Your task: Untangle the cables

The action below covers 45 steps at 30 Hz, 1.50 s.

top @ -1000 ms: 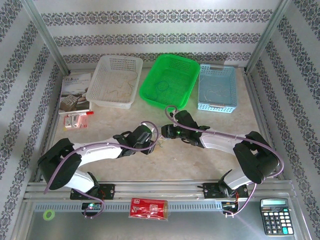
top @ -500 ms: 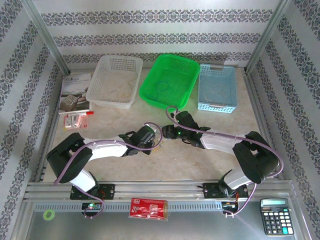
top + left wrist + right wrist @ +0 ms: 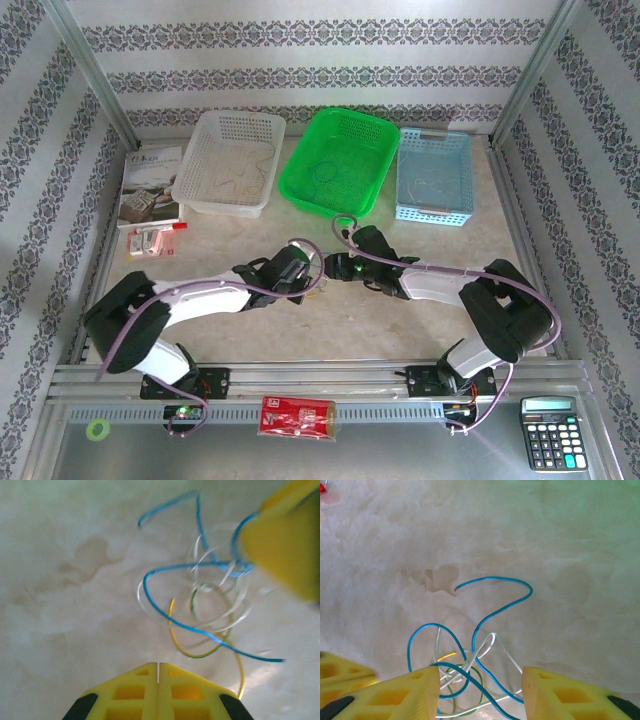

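The cables lie in a small tangle on the table, between my two grippers. In the left wrist view a blue cable (image 3: 165,570) loops over whitish (image 3: 235,605), green (image 3: 192,605) and yellow (image 3: 187,650) strands. My left gripper (image 3: 158,667) is shut just short of the tangle, with nothing visible between its fingers. My right gripper (image 3: 481,675) is open, and its fingers stand on either side of the blue (image 3: 492,612) and white (image 3: 485,647) loops. In the top view the left gripper (image 3: 310,272) and right gripper (image 3: 331,268) nearly meet at mid-table.
A white basket (image 3: 222,207), a green basket (image 3: 325,205) and a blue basket (image 3: 432,213) stand in a row at the back, each with thin strands inside. A booklet (image 3: 150,185) and a red-white packet (image 3: 152,240) lie at the left. A calculator (image 3: 548,432) sits at the front right.
My left gripper has closed from partly open to fully shut, and its arm has shifted slightly toward the tangle. The right arm has hardly moved.
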Tool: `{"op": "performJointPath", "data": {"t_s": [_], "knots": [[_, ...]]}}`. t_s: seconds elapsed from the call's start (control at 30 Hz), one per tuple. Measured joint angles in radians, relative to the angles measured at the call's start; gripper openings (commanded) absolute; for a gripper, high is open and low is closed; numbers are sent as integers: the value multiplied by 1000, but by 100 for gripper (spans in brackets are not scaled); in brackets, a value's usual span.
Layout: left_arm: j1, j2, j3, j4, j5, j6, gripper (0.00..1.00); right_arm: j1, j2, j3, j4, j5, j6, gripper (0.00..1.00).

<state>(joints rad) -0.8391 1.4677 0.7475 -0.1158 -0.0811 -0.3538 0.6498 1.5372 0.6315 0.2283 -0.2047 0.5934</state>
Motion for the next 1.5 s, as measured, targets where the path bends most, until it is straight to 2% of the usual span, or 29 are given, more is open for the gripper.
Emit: {"op": "performJointPath", "data": {"t_s": [0.27, 0.6, 0.83, 1.1, 1.27, 1.5], "knots": [[0, -229, 104, -71, 27, 14, 0, 0, 54, -28, 56, 5, 23, 45], [1, -379, 168, -111, 61, 14, 0, -13, 87, -53, 119, 5, 49, 43], [3, -431, 223, -109, 94, 13, 0, -13, 92, -58, 137, 5, 66, 43], [3, -420, 248, -108, 119, 10, 0, -38, 82, -70, 150, -24, 71, 44], [3, -381, 241, -106, 122, 10, 0, -95, 7, -106, 122, -20, 56, 53], [9, -362, 223, -101, 123, 10, 0, -143, -227, -147, 26, -6, 2, 59]]}}
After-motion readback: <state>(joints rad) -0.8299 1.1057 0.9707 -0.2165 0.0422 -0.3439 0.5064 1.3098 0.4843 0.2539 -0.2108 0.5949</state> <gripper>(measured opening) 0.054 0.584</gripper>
